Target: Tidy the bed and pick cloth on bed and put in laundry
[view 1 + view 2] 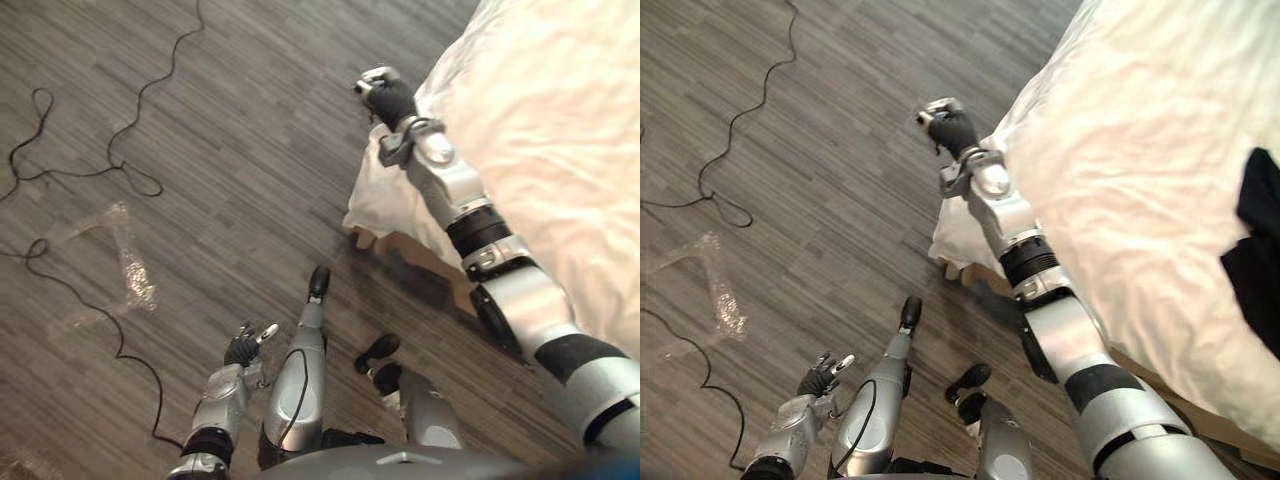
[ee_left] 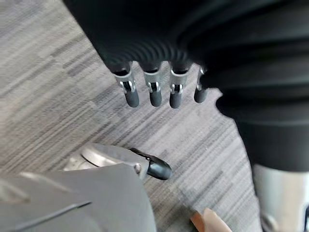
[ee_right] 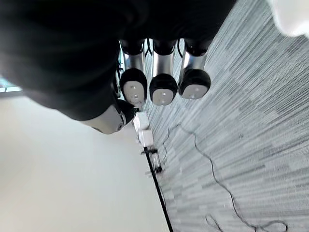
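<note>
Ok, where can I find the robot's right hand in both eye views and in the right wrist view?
Left eye view: right hand, top centre, beside the white bed cover.
Right eye view: upper middle, left of the cover.
Right wrist view: its fingers in a row, floor beyond.
Shared landmark: the cover's hanging corner.

One bed (image 1: 1120, 150), one dark cloth (image 1: 1258, 245) lying on it, one crumpled clear plastic wrap (image 1: 130, 270) on the floor (image 1: 250, 120).

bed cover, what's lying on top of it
A dark cloth lies on the white bed cover, at the right eye view's right edge. Its rest runs out of view; whatever it covers is hidden.
</note>
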